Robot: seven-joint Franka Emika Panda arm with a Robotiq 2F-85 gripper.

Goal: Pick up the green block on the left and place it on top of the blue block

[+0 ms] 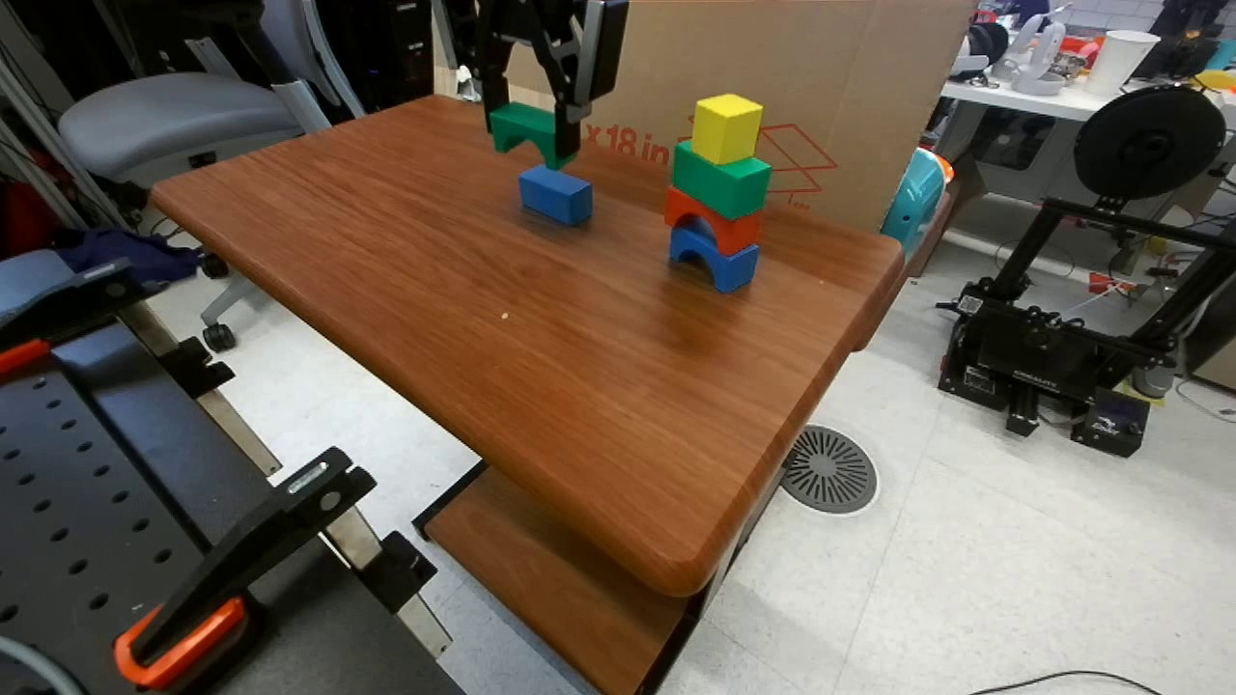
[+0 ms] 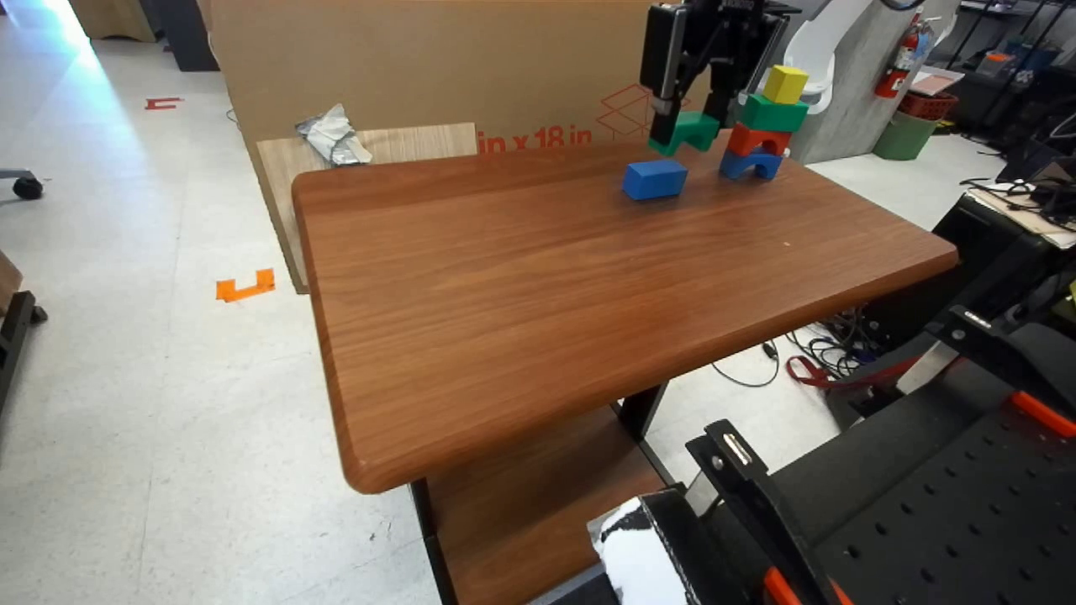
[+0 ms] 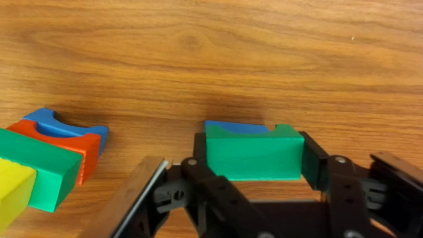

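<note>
My fingers [image 1: 568, 130] hold the green arch [image 1: 524, 120] by its two ends, legs down, over the table [image 1: 502, 386].
Reading left to right in an exterior view, I see that arch first, then, lower down, the blue block [image 1: 555, 196] lying on the table (in my wrist view it peeks out from beneath the arch, and I can't tell whether the two touch). Farther right and apart from both stand, bottom to top, a blue arch [image 1: 729, 264], a red arch [image 1: 731, 229], a green block [image 1: 722, 181] and a yellow block [image 1: 728, 128].
</note>
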